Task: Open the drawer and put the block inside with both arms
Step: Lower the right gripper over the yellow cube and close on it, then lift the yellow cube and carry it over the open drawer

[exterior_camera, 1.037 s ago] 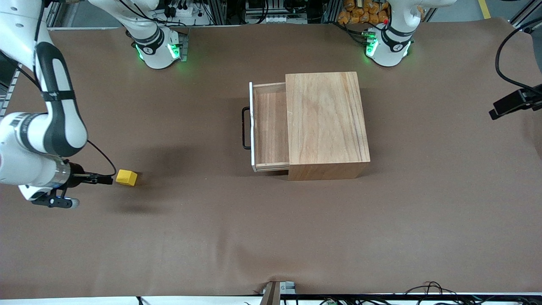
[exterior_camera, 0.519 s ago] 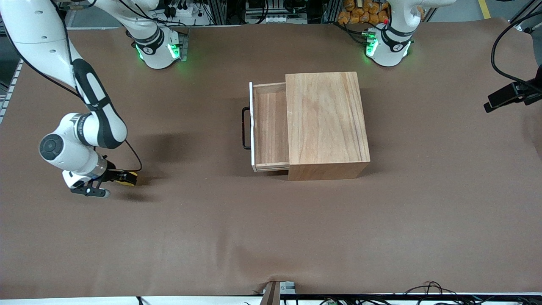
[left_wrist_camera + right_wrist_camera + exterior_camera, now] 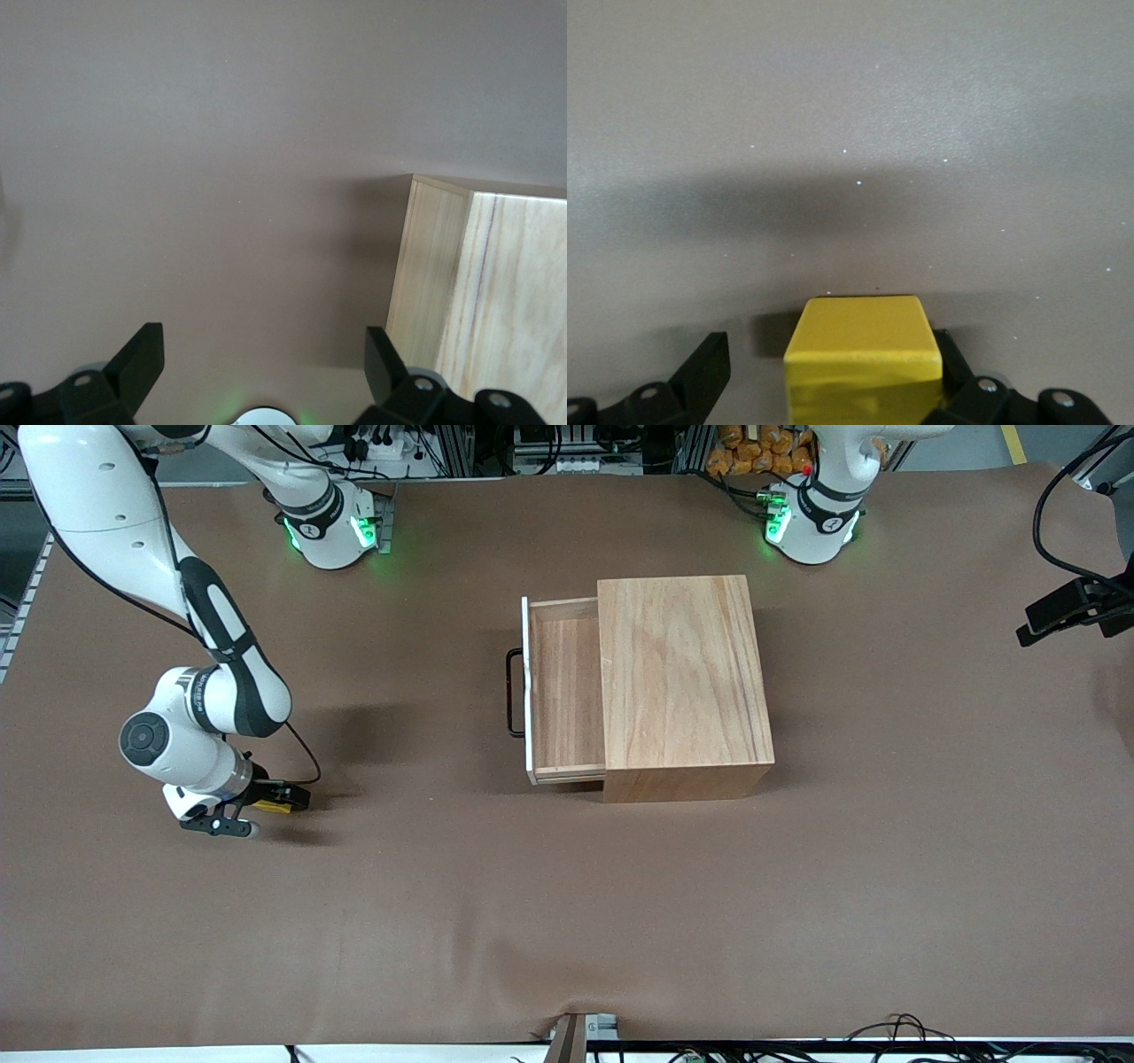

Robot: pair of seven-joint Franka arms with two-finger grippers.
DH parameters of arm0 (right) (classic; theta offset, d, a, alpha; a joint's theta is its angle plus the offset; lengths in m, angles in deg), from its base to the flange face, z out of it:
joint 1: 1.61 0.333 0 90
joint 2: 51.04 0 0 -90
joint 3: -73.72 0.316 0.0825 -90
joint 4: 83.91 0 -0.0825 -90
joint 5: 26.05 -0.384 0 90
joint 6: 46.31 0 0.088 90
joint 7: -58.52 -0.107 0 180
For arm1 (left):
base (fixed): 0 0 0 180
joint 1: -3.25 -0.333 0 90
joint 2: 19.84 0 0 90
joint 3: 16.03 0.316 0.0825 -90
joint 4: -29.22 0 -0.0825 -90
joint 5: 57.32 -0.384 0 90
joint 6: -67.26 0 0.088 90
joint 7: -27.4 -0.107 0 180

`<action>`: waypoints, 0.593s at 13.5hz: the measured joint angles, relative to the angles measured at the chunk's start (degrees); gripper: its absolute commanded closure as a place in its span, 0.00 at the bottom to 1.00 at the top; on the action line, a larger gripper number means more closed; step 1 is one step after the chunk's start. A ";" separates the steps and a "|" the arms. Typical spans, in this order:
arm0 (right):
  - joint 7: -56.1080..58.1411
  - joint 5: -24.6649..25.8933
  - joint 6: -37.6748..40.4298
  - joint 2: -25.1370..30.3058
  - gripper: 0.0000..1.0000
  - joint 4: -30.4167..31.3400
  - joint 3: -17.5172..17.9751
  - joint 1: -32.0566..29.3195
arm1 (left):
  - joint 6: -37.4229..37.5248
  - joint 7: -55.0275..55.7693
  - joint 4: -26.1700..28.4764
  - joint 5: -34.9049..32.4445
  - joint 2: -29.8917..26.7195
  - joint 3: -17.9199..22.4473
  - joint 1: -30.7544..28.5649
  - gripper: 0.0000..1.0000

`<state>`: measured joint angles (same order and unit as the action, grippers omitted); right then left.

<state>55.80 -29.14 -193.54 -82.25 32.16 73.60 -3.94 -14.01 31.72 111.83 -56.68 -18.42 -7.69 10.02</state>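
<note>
The yellow block (image 3: 275, 807) lies on the brown table at the right arm's end. My right gripper (image 3: 282, 801) is low at the table, open, with the block (image 3: 864, 359) between its fingers. One finger (image 3: 950, 354) touches the block and the other (image 3: 709, 359) stands apart from it. The drawer (image 3: 567, 691) is pulled out of the light-wood cabinet (image 3: 682, 682) and is empty; its black handle (image 3: 512, 693) faces the right arm's end. My left gripper (image 3: 1059, 615) is open and empty, up over the table's edge at the left arm's end.
The left wrist view shows my left gripper (image 3: 263, 345) over bare table, with a corner of the cabinet (image 3: 483, 292) beside it. Both green-lit bases (image 3: 332, 527) stand along the edge farthest from the front camera. Cables lie at the nearest edge (image 3: 895, 1032).
My right arm has swung in toward the cabinet's side and brought its open gripper around the block. The block has shifted slightly. My left gripper has barely moved.
</note>
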 measured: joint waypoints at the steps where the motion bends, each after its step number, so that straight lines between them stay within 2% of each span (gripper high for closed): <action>1: 0.61 0.04 -0.02 0.00 0.85 -0.01 -0.01 0.01 | -0.51 -0.23 0.16 0.00 0.00 0.00 -0.08 0.00; 2: 1.38 0.04 -0.03 0.00 0.99 -0.02 0.01 0.05 | -1.09 -0.28 0.30 0.00 0.00 -0.02 -0.08 0.00; 8: 5.92 0.08 -0.06 1.23 1.00 -1.30 0.09 0.20 | -2.05 -0.77 1.80 0.00 -0.66 -0.07 -0.08 0.00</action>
<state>61.72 -29.06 -193.60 -81.02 30.86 73.69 -3.73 -16.06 30.95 113.63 -56.68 -19.08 -7.77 9.95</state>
